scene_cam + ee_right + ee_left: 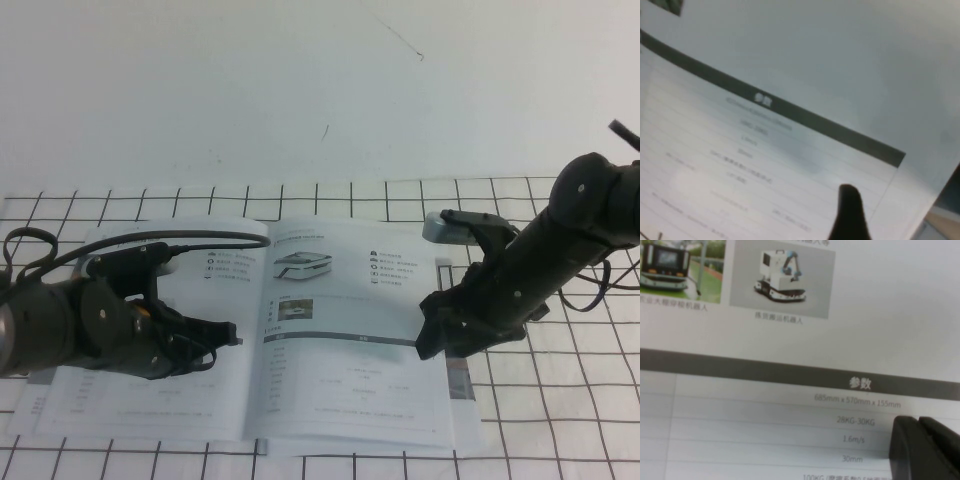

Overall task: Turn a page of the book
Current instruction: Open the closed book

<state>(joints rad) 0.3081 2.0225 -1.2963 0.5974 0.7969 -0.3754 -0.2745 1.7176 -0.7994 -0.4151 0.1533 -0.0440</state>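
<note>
The book (pixel 150 405) lies open on the gridded mat. The page (pixel 350 330) is the right-hand leaf, printed with a flat white machine and a grey-barred table, and it lies almost flat. My right gripper (pixel 428 345) sits at the page's outer edge beside the grey bar. In the right wrist view its dark tip (pixel 850 215) rests over the page (pixel 765 150) near that edge. My left gripper (pixel 232 335) is low over the left-hand leaf near the spine. In the left wrist view the left gripper (pixel 922 437) is shut and empty with the page's table (pixel 765 415) in view.
A black-lined white grid mat (pixel 560 420) covers the table, and plain white surface (pixel 300 90) lies behind it. The left arm's black cable (pixel 200 238) arcs over the top of the left leaf. A lower leaf's coloured edge (pixel 462 385) sticks out under the page.
</note>
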